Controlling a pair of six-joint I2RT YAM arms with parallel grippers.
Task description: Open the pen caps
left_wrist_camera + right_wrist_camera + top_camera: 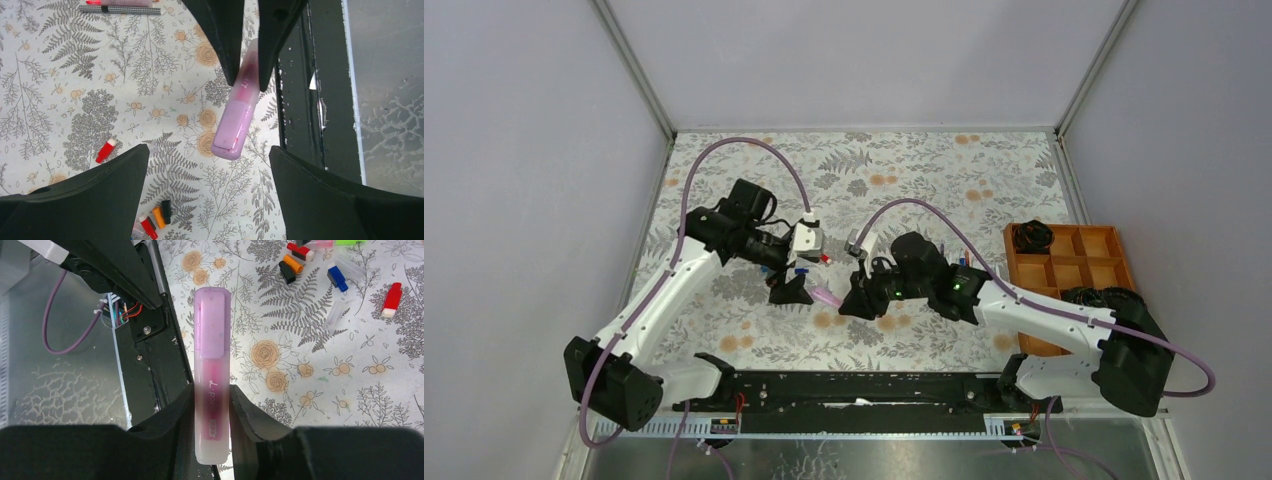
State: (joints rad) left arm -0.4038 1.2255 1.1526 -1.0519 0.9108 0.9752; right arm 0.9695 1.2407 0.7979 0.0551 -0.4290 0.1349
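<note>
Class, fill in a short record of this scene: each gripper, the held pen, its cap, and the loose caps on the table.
Right gripper: shut on pink pen
Left gripper: open, at the pen's capped end
Pen's cap: on
Loose caps: red cap, blue cap, orange cap, black cap
Resting on: table

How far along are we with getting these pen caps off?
Done: an orange cap and a blue cap, among others, lie loose on the table. In hand: the right gripper clamps the pink pen, its purple cap still on, facing the open left gripper. Left: pulling that cap.
</note>
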